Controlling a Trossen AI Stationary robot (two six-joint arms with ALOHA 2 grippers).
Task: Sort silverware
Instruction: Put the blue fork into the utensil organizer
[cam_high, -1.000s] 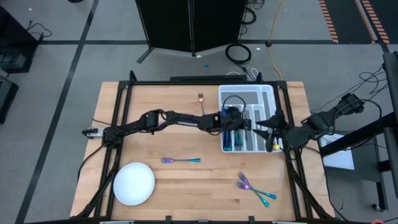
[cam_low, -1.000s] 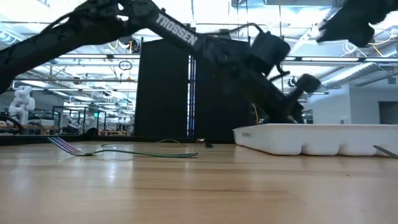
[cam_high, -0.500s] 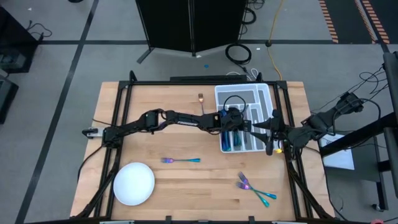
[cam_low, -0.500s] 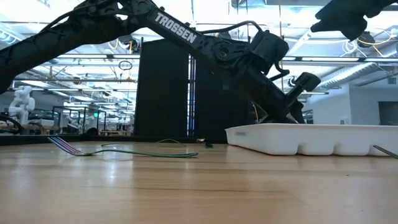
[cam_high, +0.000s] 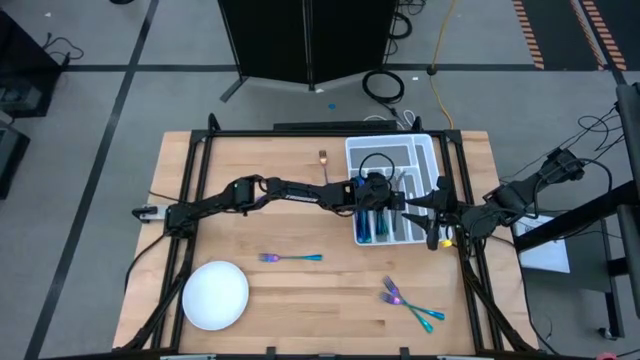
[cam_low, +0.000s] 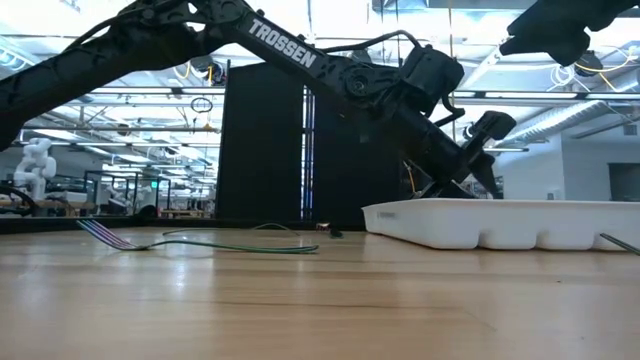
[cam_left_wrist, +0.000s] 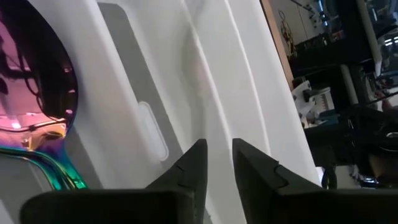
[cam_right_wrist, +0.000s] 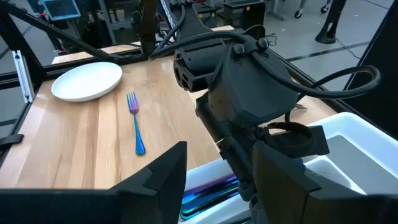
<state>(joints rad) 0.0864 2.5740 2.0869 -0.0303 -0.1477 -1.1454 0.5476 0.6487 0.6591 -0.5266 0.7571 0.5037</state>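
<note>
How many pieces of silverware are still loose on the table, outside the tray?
4, as far as the high view shows: one fork mid-table, two crossed pieces near the front right, one small piece left of the tray. The arms may hide others.

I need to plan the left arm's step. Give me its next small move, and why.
Probably lift the left gripper straight up out of the white tray. Its fingers are nearly closed with nothing between them, and rainbow silverware already lies in a compartment beside it, while a fork lies loose on the table.
</note>
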